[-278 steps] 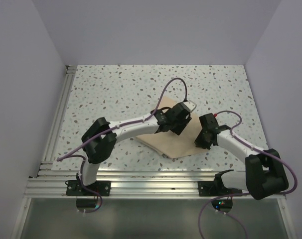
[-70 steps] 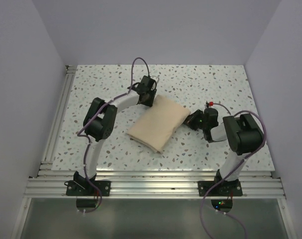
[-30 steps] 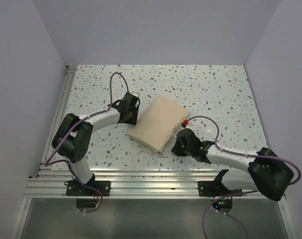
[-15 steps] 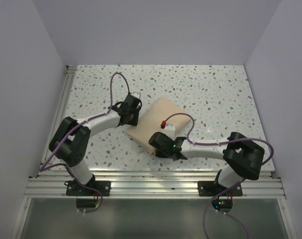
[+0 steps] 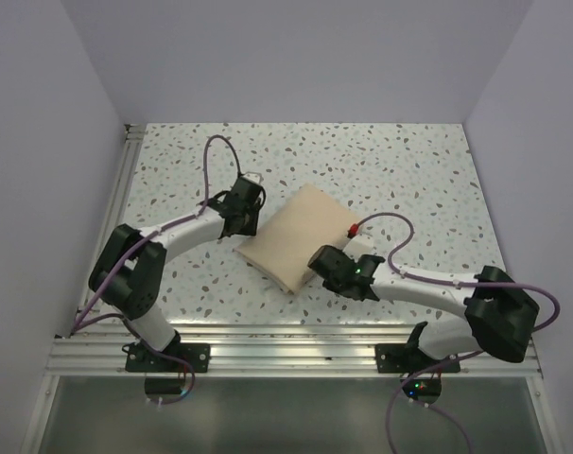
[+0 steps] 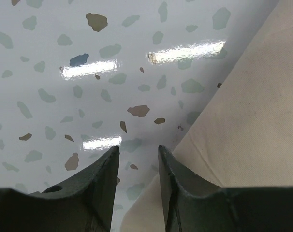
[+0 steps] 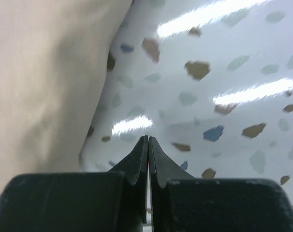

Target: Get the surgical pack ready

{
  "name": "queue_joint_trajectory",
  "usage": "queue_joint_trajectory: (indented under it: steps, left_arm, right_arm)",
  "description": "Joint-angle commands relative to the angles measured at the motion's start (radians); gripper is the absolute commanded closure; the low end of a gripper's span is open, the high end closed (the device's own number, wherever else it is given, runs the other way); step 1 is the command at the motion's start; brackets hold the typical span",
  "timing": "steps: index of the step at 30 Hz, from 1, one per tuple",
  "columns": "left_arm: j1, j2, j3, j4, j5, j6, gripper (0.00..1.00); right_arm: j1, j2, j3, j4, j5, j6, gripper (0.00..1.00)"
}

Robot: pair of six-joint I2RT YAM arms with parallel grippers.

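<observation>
Tan, rectangular and folded shut, the bundle (image 5: 299, 235) lies diagonally on the table (image 5: 419, 170) in the top view. None of its contents show outside it. The left gripper (image 5: 241, 219) sits at its left long edge and the right gripper (image 5: 322, 261) at its near right edge.

Left wrist view: the jaws are parted with nothing between them (only speckled table shows in the gap). The bundle edge runs just beside the right finger.

Right wrist view: the jaws are pressed together and empty. The fingertips are low over the table, just beside the bundle's edge.

Status: wrapping appears complete. Probably only squaring the bundle or checking the folds remains, then withdrawing both arms.
</observation>
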Motion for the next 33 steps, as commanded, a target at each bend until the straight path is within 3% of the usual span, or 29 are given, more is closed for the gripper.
queue_joint_trajectory:
  steps: [1,9,17,21,26,30,33]
  left_arm:
    - [0.01,-0.034,0.075,-0.011,-0.013,0.015,0.58]
    - [0.02,0.154,0.259,0.058,0.034,0.13,0.6]
    - [0.028,0.466,0.69,-0.056,0.088,0.233,0.6]
    - [0.043,0.585,0.868,-0.105,0.127,0.25,0.59]
    - [0.045,0.7,0.979,-0.122,0.222,0.273,0.59]
    - [0.031,0.759,1.042,-0.103,0.395,0.265,0.59]
    - [-0.009,0.785,1.082,-0.126,0.405,0.299,0.59]
  right_arm:
    - [-0.109,-0.038,-0.01,-0.005,0.023,-0.059,1.0]
    - [-0.395,0.006,0.084,-0.012,-0.024,-0.222,1.0]
    - [-0.61,0.074,0.125,0.057,-0.119,-0.357,1.0]
    - [-0.637,0.156,0.173,0.092,-0.17,-0.362,1.0]
    - [-0.637,0.265,0.232,0.129,-0.177,-0.346,1.0]
    - [-0.637,0.347,0.341,0.13,-0.173,-0.343,1.0]
    - [-0.633,0.374,0.393,0.111,-0.174,-0.346,1.0]
